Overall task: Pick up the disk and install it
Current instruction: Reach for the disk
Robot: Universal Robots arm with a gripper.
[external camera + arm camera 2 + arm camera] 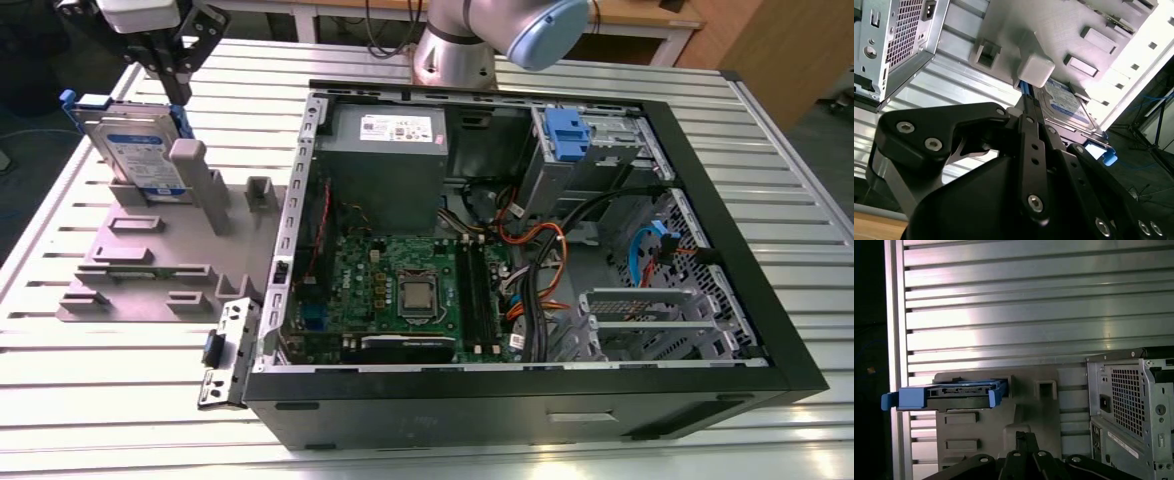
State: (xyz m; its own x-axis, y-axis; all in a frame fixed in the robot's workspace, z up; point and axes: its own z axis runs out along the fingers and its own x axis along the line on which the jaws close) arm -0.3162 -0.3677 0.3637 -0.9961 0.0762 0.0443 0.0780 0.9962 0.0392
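Gripper [174, 92] status in the exterior view: the fingers are drawn together with nothing between them, and the tool hangs above the disk [134, 150] without touching it. The disk stands on edge in a slot of the grey fixture [134, 270], just beside an upright post [187, 165]. The fixture rests on the slatted metal table [120, 400], on the exterior view's left of the open computer case [507, 400]. The disk shows a silver body, a white-and-blue label on its broad face, and blue plastic rails on its narrow edges. In the second wrist view, the gripper [1026, 100] reaches toward the disk [1066, 105], with its tip near the capped post [1036, 70] of the fixture [1054, 25]; the labelled face is visible. In the first wrist view, the disk [959, 395] appears edge-on, with a dark connector strip between the blue rail ends, and the gripper [1026, 436] sits apart from it over the fixture [1044, 440]. Handling judgement: the unit is probably rigid, dense for its size, smooth on its metal faces and sensitive to shock. The likely best hold is across the two broad faces near the exposed upper edge, clear of the connector, with firm but not crushing pressure.
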